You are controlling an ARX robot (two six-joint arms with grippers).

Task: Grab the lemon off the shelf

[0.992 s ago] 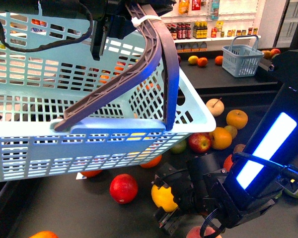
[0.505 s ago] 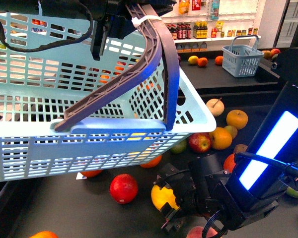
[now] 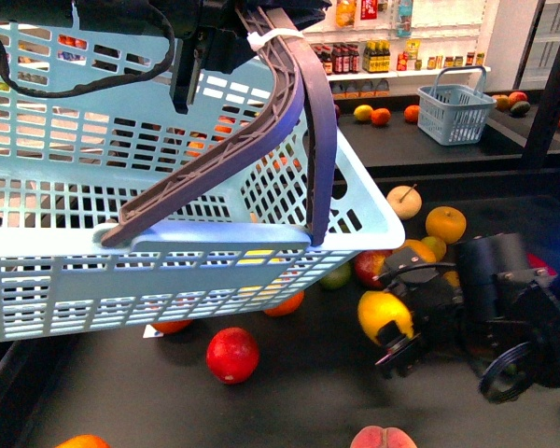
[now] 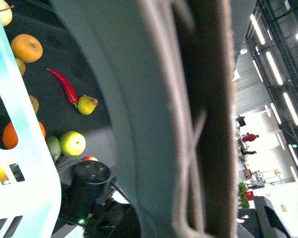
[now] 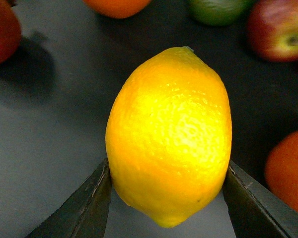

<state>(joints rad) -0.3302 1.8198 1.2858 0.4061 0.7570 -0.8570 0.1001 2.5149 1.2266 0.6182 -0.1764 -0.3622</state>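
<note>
Clamping the lemon (image 5: 169, 129) in the right gripper (image 5: 168, 198), above the black shelf (image 3: 289, 392). The left gripper (image 3: 210, 42) is closed on the basket handle (image 4: 188, 124).

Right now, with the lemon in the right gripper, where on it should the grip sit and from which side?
Grip the lemon across its broad middle, approaching square to its long axis. The right wrist view shows just that: the right gripper has its fingers on opposite flanks near the widest girth, nippled tip at the bottom of the view. The tapering ends would probably squirt out.
</note>
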